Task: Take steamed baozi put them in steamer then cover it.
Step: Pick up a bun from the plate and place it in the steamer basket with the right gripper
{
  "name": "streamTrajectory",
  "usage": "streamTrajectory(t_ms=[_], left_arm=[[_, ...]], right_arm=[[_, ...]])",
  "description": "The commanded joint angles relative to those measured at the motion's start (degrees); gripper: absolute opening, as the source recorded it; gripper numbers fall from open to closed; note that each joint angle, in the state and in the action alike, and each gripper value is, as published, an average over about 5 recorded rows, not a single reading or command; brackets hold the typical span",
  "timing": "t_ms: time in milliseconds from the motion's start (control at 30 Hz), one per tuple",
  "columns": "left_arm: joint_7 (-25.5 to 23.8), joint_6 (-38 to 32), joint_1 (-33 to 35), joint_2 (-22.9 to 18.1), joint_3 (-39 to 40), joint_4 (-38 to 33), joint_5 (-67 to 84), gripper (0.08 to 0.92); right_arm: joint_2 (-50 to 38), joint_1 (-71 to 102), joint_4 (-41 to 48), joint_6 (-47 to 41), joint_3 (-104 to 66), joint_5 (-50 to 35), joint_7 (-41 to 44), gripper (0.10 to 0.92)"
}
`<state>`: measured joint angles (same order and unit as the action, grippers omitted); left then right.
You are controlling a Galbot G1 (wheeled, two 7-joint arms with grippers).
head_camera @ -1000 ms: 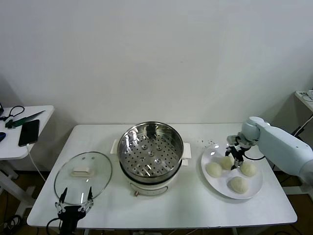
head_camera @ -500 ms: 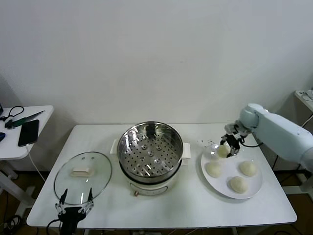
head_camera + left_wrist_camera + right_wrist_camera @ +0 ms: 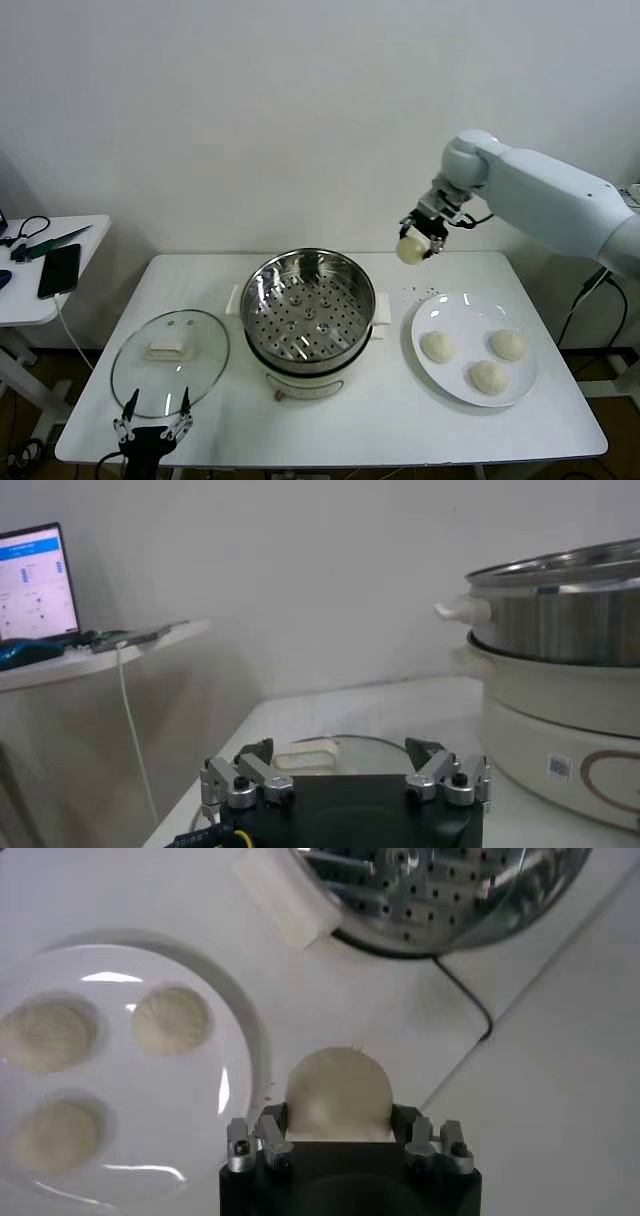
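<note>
Baozi (image 3: 410,249), smooth and cream-white, has just been lifted off the white plate (image 3: 522,389) and now hangs right of centre in the head view, pinched in the closed right gripper (image 3: 421,234), beside the perforated steel steamer (image 3: 308,300); first transfer underway. Left gripper (image 3: 152,418), spread wide, waits near the glass cover (image 3: 170,361).

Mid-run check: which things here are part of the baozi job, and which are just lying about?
In the job: baozi held aloft by the shut right gripper; three baozi on the white plate; empty steamer; glass cover lying on the table; open left gripper, idle at the table's near edge.

Lying about: phone and scissors on the side table.
</note>
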<state>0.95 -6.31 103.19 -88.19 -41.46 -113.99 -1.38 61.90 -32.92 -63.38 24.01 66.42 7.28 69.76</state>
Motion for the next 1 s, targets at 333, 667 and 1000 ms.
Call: streamTrajectory(t_ms=[333,667,1000], left_arm=[[0.0,0.0,0.4,0.4,0.0,-0.1,0.2,0.823],[0.0,0.0,0.5,0.6,-0.6,0.1,1.3,0.823],[0.1,0.1,0.3,0.4,-0.4,0.5,1.7,0.823]], right_arm=[[17.9,2.3,-3.7,13.0,-2.1,17.0,-2.2,0.67],[21.3,8.7,3.6,13.6,-2.2,20.7,-2.6,0.67],[21.6,11.4,7.0,14.1,-2.7,24.5,-3.2,0.678]])
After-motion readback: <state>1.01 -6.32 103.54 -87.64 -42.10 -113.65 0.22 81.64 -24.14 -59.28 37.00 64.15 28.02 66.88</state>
